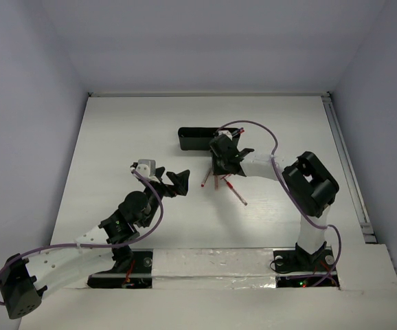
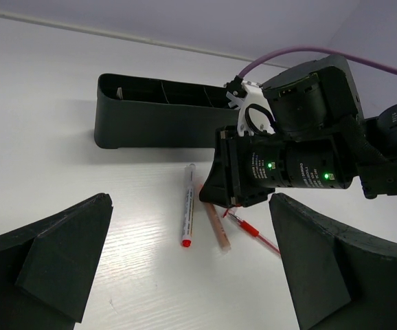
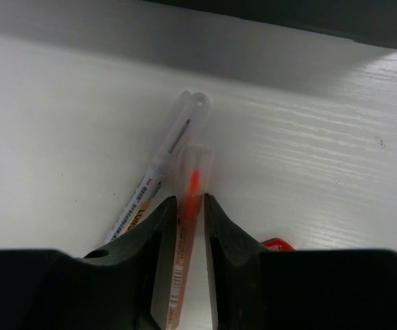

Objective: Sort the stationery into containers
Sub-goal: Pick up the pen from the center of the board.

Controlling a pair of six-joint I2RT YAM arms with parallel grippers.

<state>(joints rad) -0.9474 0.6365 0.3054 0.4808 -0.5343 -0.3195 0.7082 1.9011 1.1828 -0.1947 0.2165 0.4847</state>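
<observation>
Three pale walls [image 1: 205, 41] around white table [image 1: 123, 137]; black tray [image 1: 193, 140] mid-table.

Desk [image 1: 116, 137]: white, faint wood grain.
Walls [image 1: 20, 82]: plain, pale lilac-grey, on three sides.
Rail [image 1: 347, 172]: metal strip along desk's right edge.
Light: soft, even.

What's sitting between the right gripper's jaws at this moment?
The tan pen, pinched between the right gripper jaws in the right wrist view; the white pen lies just outside them.
</observation>
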